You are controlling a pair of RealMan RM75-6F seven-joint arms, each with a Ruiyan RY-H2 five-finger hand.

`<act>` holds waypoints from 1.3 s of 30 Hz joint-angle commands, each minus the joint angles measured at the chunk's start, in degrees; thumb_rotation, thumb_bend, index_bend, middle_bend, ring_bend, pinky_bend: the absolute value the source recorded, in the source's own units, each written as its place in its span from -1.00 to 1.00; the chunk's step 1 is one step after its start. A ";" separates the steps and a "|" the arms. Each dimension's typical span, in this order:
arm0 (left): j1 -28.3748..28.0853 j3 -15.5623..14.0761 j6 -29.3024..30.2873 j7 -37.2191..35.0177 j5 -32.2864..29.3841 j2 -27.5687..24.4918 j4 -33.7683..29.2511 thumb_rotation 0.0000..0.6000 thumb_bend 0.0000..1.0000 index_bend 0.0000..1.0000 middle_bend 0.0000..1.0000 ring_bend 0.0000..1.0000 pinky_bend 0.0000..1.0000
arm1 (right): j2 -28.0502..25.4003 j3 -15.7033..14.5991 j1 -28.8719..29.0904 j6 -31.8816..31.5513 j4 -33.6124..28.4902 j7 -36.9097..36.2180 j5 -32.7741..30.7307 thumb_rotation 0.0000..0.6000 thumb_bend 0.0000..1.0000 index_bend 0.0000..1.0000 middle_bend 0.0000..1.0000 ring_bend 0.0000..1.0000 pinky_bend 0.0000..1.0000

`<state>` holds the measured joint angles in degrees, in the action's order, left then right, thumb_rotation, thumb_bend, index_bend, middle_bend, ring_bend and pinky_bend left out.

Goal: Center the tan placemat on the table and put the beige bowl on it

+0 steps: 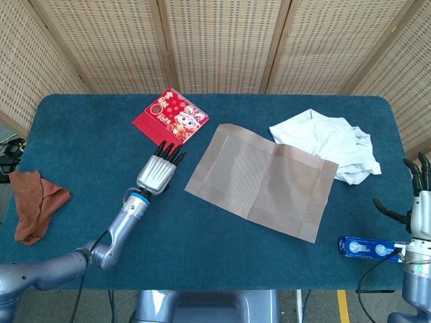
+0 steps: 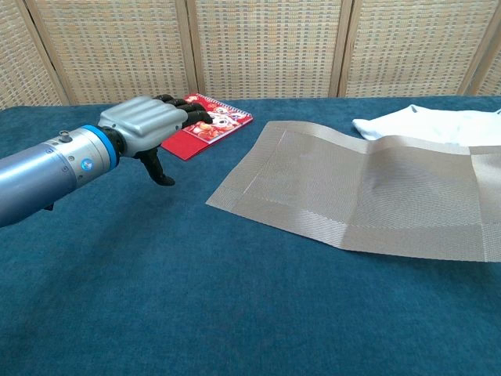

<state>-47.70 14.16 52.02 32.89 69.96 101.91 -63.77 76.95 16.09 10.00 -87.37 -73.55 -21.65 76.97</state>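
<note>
Two hands are empty: we are reaching our left hand point(image 1: 159, 174), fingers straight, toward the mat point(image 1: 263, 178) lying skewed at mid-frame; right hand point(image 1: 419, 210) is idling spread at lower right. No bowl showing.

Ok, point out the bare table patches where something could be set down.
Bare cloth runs along the near edge, between the brown rag and the blue tube, below the tan placemat. The far left corner, left of the red booklet, is bare too. The far right is crowded by the white cloth.
</note>
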 commanded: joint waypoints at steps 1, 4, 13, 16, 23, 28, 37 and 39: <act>-1.00 -0.34 -0.77 0.37 -0.71 1.56 1.51 1.00 -0.68 -0.83 -1.00 -1.00 -1.00 | -0.02 0.06 -0.02 -0.03 0.03 -0.15 0.03 1.00 -0.49 -0.64 -1.00 -1.00 -1.00; -1.74 -0.68 -1.34 0.66 -1.24 2.88 2.79 1.00 -0.68 -0.83 -1.00 -1.00 -1.00 | -0.02 0.19 -0.06 -0.16 0.06 -0.31 0.05 1.00 -0.49 -0.64 -1.00 -1.00 -1.00; -4.15 -1.27 -2.51 3.27 -2.49 6.28 6.14 1.00 -0.67 -0.83 -1.00 -1.00 -1.00 | -0.05 0.43 -0.09 0.28 0.15 -1.56 -0.15 1.00 -0.49 -0.64 -1.00 -1.00 -1.00; -4.85 -1.29 -2.78 3.54 -2.73 7.32 7.27 1.00 -0.66 -0.83 -1.00 -1.00 -1.00 | -0.07 0.57 -0.18 0.07 0.13 -1.83 -0.16 1.00 -0.49 -0.64 -1.00 -1.00 -1.00; -6.49 -1.37 -2.90 4.07 -2.81 10.25 10.85 1.00 -0.65 -0.83 -1.00 -1.00 -1.00 | -0.40 0.92 -0.37 0.29 -0.02 -3.42 -0.44 1.00 -0.49 -0.62 -1.00 -1.00 -1.00; -7.23 -1.50 -3.41 3.89 -2.81 11.60 12.71 1.00 -0.65 -0.83 -1.00 -1.00 -1.00 | -0.33 1.07 -0.43 -0.09 0.00 -3.74 -0.28 1.00 -0.49 -0.61 -1.00 -1.00 -1.00; -8.36 -1.68 -3.96 4.11 -2.92 14.35 16.23 1.00 -0.42 -0.81 -1.00 -1.00 -1.00 | -0.28 1.52 -0.53 -0.26 0.00 -5.08 -0.46 1.00 -0.49 -0.60 -1.00 -1.00 -1.00; -8.43 -1.71 -3.62 3.79 -2.66 14.78 16.78 1.00 -0.23 -0.80 -1.00 -1.00 -1.00 | -0.27 1.53 -0.53 -0.32 -0.02 -5.09 -0.40 1.00 -0.49 -0.59 -1.00 -1.00 -1.00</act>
<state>-56.05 12.48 48.27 36.81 67.19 116.51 -47.19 76.68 17.63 9.47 -87.69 -73.57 -26.74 76.56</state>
